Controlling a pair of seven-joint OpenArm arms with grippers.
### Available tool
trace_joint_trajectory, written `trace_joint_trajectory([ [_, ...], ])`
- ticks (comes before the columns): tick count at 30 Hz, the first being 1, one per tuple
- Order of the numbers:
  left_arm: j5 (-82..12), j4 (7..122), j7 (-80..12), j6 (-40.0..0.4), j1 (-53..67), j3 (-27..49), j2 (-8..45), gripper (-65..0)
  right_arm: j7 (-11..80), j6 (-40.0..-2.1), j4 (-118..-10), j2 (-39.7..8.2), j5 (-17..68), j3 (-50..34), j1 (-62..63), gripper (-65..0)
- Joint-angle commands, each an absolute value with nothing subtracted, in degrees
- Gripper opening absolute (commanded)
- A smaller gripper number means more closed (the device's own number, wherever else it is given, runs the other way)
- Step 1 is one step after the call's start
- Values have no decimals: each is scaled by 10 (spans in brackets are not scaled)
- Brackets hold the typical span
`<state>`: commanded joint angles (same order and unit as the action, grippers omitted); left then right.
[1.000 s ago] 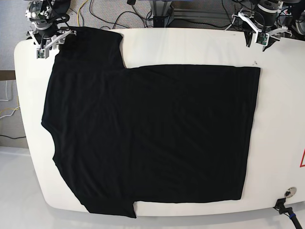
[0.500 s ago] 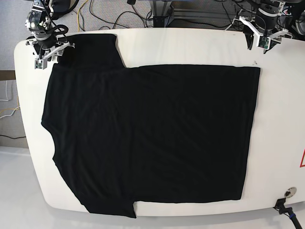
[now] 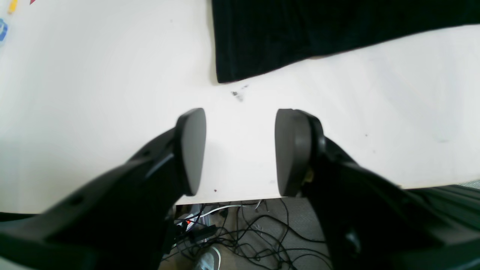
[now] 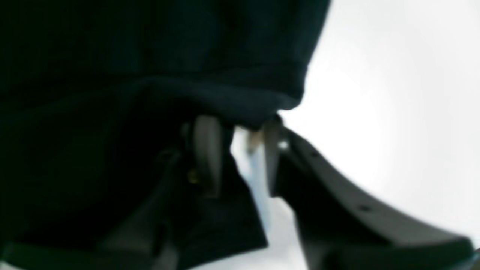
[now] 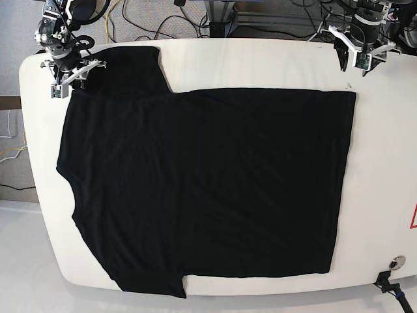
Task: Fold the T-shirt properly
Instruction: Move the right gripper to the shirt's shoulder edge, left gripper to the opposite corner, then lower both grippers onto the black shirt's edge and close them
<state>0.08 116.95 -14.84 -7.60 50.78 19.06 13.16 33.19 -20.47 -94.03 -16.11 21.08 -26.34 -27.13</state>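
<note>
A black T-shirt point(image 5: 202, 182) lies spread flat and unfolded across most of the white table point(image 5: 384, 163), so all folding remains. The right gripper point(image 4: 234, 146) pinches the sleeve edge at the far left corner. The left gripper point(image 3: 240, 150) hangs with jaws apart and empty over bare tabletop at the far right corner.

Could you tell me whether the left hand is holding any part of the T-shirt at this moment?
No. The left hand is open over bare white table, with the T-shirt corner lying clear beyond its fingertips.
</note>
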Motion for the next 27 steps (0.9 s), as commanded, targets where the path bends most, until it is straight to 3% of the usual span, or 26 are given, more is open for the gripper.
trace_joint_trajectory([
  [5, 1, 1164, -155, -74, 482, 191, 132, -382, 333, -205, -938, -160, 208, -261, -264, -650],
  [9, -20, 1129, -182, -71, 434, 202, 136, -377, 337, -202, -938, -159, 207, -261, -260, -650],
  [14, -158, 1041, -252, -74, 358, 261, 158, -387, 350, -205, -944, -159, 213, -261, -262, -650],
  [15, -122, 1076, -231, -79, 377, 237, 142, -366, 325, -201, -943, -160, 213, -269, -255, -650],
  [20, -243, 1068, -282, -102, 323, 249, 144, -366, 323, -200, -943, -160, 212, -268, -255, -650],
  [27, -296, 1032, -316, -136, 276, 248, 143, -362, 324, -199, -944, -160, 214, -268, -255, -650],
])
